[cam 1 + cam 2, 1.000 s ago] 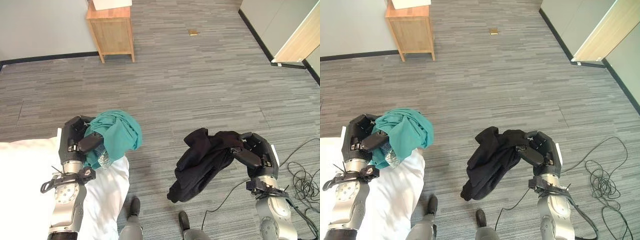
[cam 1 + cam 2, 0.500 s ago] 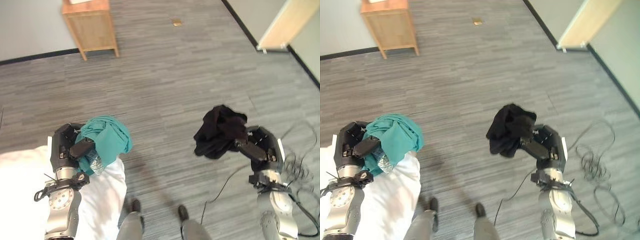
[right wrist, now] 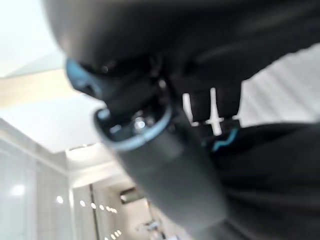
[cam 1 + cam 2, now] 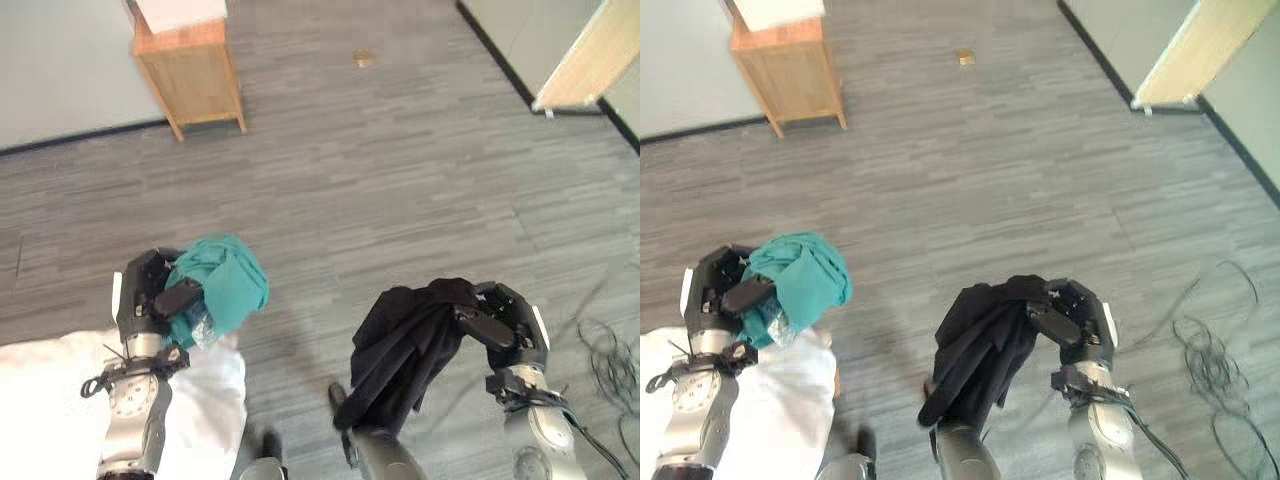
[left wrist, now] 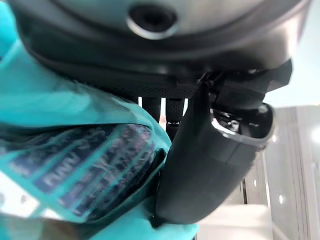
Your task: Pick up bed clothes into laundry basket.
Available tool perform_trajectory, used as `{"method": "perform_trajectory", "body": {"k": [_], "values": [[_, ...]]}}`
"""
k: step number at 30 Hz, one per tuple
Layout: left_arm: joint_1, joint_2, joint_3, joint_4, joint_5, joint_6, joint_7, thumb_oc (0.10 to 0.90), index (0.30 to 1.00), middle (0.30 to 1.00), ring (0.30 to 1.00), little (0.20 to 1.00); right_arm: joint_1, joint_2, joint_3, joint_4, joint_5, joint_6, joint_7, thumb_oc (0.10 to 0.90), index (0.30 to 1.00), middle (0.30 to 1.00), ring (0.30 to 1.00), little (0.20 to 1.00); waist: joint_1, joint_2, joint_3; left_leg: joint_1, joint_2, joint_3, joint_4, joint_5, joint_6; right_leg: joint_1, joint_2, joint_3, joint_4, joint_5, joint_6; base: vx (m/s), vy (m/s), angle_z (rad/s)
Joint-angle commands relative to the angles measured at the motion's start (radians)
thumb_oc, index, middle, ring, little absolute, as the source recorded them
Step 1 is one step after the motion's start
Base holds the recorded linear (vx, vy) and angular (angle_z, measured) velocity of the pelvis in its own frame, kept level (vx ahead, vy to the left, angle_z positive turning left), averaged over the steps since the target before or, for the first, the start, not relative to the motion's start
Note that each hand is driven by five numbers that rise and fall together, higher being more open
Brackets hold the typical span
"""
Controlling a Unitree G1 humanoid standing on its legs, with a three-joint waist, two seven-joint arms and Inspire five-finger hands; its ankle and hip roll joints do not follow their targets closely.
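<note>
Now, against half a second ago: the black garment point(image 4: 405, 340), then bunched into a tight lump above the right hand point(image 4: 503, 322), hangs in a long drape to the near left of that hand; the view itself has shifted, so the wooden cabinet point(image 4: 190, 65) sits differently in frame through camera motion alone. The teal garment point(image 4: 220, 285) keeps its bundled form on the left hand point(image 4: 150, 300).

Position, item one: teal garment, wadded over the fingers and thumb of the left hand, which is clenched round it, held above the edge of the white bedding point(image 4: 60, 400) at near left. The left wrist view shows the thumb point(image 5: 210, 165) pressed against teal cloth.

Position, item two: black garment, gripped by the curled right hand at its upper end, the rest trailing down over the grey floor point(image 4: 400, 180).

Count: two garments, one per hand; one cabinet at far left; one small tan object point(image 4: 364, 59) on the far floor.
</note>
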Motion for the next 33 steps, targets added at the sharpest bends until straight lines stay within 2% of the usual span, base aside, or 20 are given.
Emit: {"method": "perform_trajectory", "body": {"k": [1,3,4,5,6,7,9,11,13,14,16,17,19,20,21,23,26,28,31,33], "values": [[-0.105,0.064,0.039,-0.119,-0.033,-0.106,-0.033,0.4,0.3,0.3,0.3,0.3,-0.143,-0.095,-0.113,-0.079,0.03,-0.155,-0.048,0.4,0.3,0.3,0.3,0.3,0.0,-0.036,-0.052,0.149,-0.081,0.098,-0.124,0.141,0.011,0.116,-0.083,0.135,-0.132,0.001,0.122,0.48,-0.188,-0.06],[-0.096,0.05,0.037,-0.109,-0.046,-0.107,-0.038,0.4,0.3,0.3,0.3,0.3,-0.162,-0.111,-0.114,-0.084,0.021,-0.154,-0.051,0.4,0.3,0.3,0.3,0.3,0.032,-0.036,-0.039,0.046,-0.12,0.128,-0.239,0.083,0.011,0.164,-0.1,0.152,-0.112,-0.029,0.122,0.61,-0.161,-0.18],[-0.077,0.044,0.029,-0.098,-0.051,-0.108,-0.051,0.4,0.3,0.3,0.3,0.3,-0.163,-0.122,-0.119,-0.09,-0.006,-0.151,-0.051,0.4,0.3,0.3,0.3,0.3,0.051,-0.024,-0.038,0.005,-0.125,0.176,-0.398,0.082,0.003,0.206,-0.113,0.147,-0.113,-0.054,0.131,0.6,-0.115,-0.16],[-0.076,0.043,0.028,-0.097,-0.051,-0.109,-0.052,0.4,0.3,0.3,0.3,0.3,-0.161,-0.122,-0.119,-0.09,-0.007,-0.151,-0.052,0.4,0.3,0.3,0.3,0.3,0.054,-0.027,-0.041,0.014,-0.13,0.18,-0.413,0.087,0.003,0.208,-0.118,0.15,-0.115,-0.055,0.131,0.65,-0.056,-0.02],[-0.066,0.042,0.031,-0.09,-0.047,-0.112,-0.048,0.4,0.3,0.3,0.3,0.3,-0.159,-0.124,-0.114,-0.092,-0.023,-0.155,-0.054,0.4,0.3,0.3,0.3,0.3,0.066,-0.007,-0.044,-0.004,-0.146,0.221,-0.565,0.098,0.0,0.24,-0.108,0.141,-0.124,-0.08,0.139,0.28,-0.002,-0.07],[-0.065,0.04,0.031,-0.09,-0.047,-0.113,-0.048,0.4,0.3,0.3,0.3,0.3,-0.159,-0.125,-0.114,-0.092,-0.023,-0.155,-0.055,0.4,0.3,0.3,0.3,0.3,0.068,-0.009,-0.046,0.006,-0.149,0.226,-0.589,0.113,0.001,0.238,-0.111,0.145,-0.126,-0.075,0.139,0.69,-0.024,-0.14],[-0.054,0.029,0.031,-0.084,-0.045,-0.121,-0.041,0.4,0.3,0.3,0.3,0.3,-0.159,-0.127,-0.091,-0.075,-0.05,-0.151,-0.059,0.4,0.3,0.3,0.3,0.3,0.105,0.039,-0.059,-0.034,-0.183,0.274,-0.837,0.195,-0.001,0.339,-0.087,0.156,-0.135,-0.129,0.145,0.79,-0.057,-0.33],[-0.056,0.033,0.049,-0.087,-0.018,-0.122,-0.031,0.4,0.3,0.3,0.3,0.3,-0.157,-0.119,-0.099,-0.07,-0.085,-0.133,-0.06,0.4,0.3,0.3,0.3,0.3,0.123,0.058,-0.096,-0.025,-0.204,0.378,-0.86,0.236,0.01,0.447,-0.127,0.166,-0.123,-0.19,0.159,1.08,-0.046,-0.6],[-0.047,0.036,0.066,-0.104,-0.015,-0.122,-0.029,0.4,0.3,0.3,0.3,0.3,-0.14,-0.1,-0.104,-0.091,-0.09,-0.121,-0.041,0.4,0.3,0.3,0.3,0.3,0.125,0.049,-0.107,0.008,-0.21,0.404,-0.854,0.233,0.036,0.469,-0.157,0.186,-0.084,-0.213,0.174,0.74,0.017,-0.13],[-0.034,0.035,0.072,-0.111,0.0,-0.126,-0.034,0.4,0.3,0.3,0.3,0.3,-0.116,-0.092,-0.11,-0.099,-0.104,-0.12,-0.028,0.4,0.3,0.3,0.3,0.3,0.132,0.045,-0.125,0.026,-0.24,0.373,-0.838,0.216,0.063,0.481,-0.195,0.182,-0.022,-0.173,0.194,0.63,0.03,-0.44],[-0.017,0.032,0.082,-0.111,0.026,-0.107,-0.02,0.4,0.3,0.3,0.3,0.3,-0.066,-0.085,-0.126,-0.091,-0.143,-0.114,-0.026,0.4,0.3,0.3,0.3,0.3,0.128,0.033,-0.126,0.086,-0.274,0.33,-0.802,0.177,0.09,0.403,-0.25,0.153,0.297,0.115,0.256,0.83,0.048,-0.4],[-0.019,0.034,0.091,-0.117,0.025,-0.107,-0.016,0.4,0.3,0.3,0.3,0.3,-0.057,-0.069,-0.131,-0.085,-0.115,-0.109,-0.011,0.4,0.3,0.3,0.3,0.3,0.111,0.04,-0.112,0.148,-0.268,0.314,-0.816,0.149,0.099,0.329,-0.237,0.154,0.41,0.161,0.238,0.71,0.056,0.17],[-0.023,0.042,0.102,-0.121,0.017,-0.111,-0.014,0.4,0.3,0.3,0.3,0.3,-0.036,-0.042,-0.135,-0.072,-0.092,-0.118,0.0,0.4,0.3,0.3,0.3,0.3,0.06,0.063,-0.06,0.252,-0.239,0.272,-0.833,0.105,0.111,0.15,-0.135,0.157,0.646,0.109,0.222,0.58,-0.019,0.24],[-0.03,0.054,0.104,-0.118,0.024,-0.113,-0.011,0.4,0.3,0.3,0.3,0.3,-0.037,-0.038,-0.133,-0.06,-0.088,-0.117,-0.002,0.4,0.3,0.3,0.3,0.3,0.046,0.068,-0.047,0.285,-0.234,0.257,-0.835,0.087,0.115,0.089,-0.137,0.143,0.678,0.056,0.203,0.72,-0.135,0.85],[-0.037,0.064,0.102,-0.111,0.023,-0.11,-0.013,0.4,0.3,0.3,0.3,0.3,-0.03,-0.017,-0.137,-0.047,-0.062,-0.115,0.005,0.4,0.3,0.3,0.3,0.3,0.017,0.082,-0.03,0.346,-0.212,0.223,-0.84,0.061,0.105,-0.032,-0.118,0.126,0.662,-0.036,0.18,0.56,-0.126,1.04],[-0.043,0.068,0.1,-0.107,0.02,-0.109,-0.018,0.4,0.3,0.3,0.3,0.3,-0.025,-0.016,-0.148,-0.045,-0.055,-0.117,0.011,0.4,0.3,0.3,0.3,0.3,-0.012,0.076,-0.028,0.371,-0.213,0.191,-0.84,0.041,0.091,-0.069,-0.124,0.126,0.597,-0.067,0.177,0.5,-0.186,0.71],[-0.058,0.077,0.088,-0.103,0.017,-0.115,-0.022,0.4,0.3,0.3,0.3,0.3,-0.033,-0.02,-0.163,-0.026,-0.033,-0.123,0.003,0.4,0.3,0.3,0.3,0.3,-0.053,0.063,-0.026,0.418,-0.193,0.147,-0.821,-0.009,0.057,-0.078,-0.143,0.157,0.289,-0.041,0.206,0.62,-0.25,1.11],[-0.072,0.073,0.082,-0.092,0.006,-0.118,-0.022,0.4,0.3,0.3,0.3,0.3,-0.022,-0.03,-0.182,-0.011,-0.022,-0.12,0.01,0.4,0.3,0.3,0.3,0.3,-0.081,0.04,-0.048,0.476,-0.189,0.09,-0.822,-0.054,0.037,-0.059,-0.111,0.246,-0.004,-0.023,0.261,0.69,-0.305,0.98],[-0.1,0.077,0.064,-0.084,0.007,-0.125,-0.024,0.4,0.3,0.3,0.3,0.3,0.002,-0.03,-0.211,-0.019,0.026,-0.126,0.02,0.4,0.3,0.3,0.3,0.3,-0.104,0.02,-0.068,0.536,-0.164,0.033,-0.804,-0.1,0.02,-0.054,-0.12,0.287,-0.252,0.035,0.309,0.58,-0.323,0.9],[-0.103,0.078,0.051,-0.078,0.013,-0.124,-0.03,0.4,0.3,0.3,0.3,0.3,0.02,-0.038,-0.214,-0.023,0.039,-0.128,0.026,0.4,0.3,0.3,0.3,0.3,-0.124,0.008,-0.081,0.59,-0.127,0.008,-0.773,-0.116,0.0,-0.062,-0.12,0.277,-0.263,0.055,0.327,0.53,-0.492,0.77]]}}
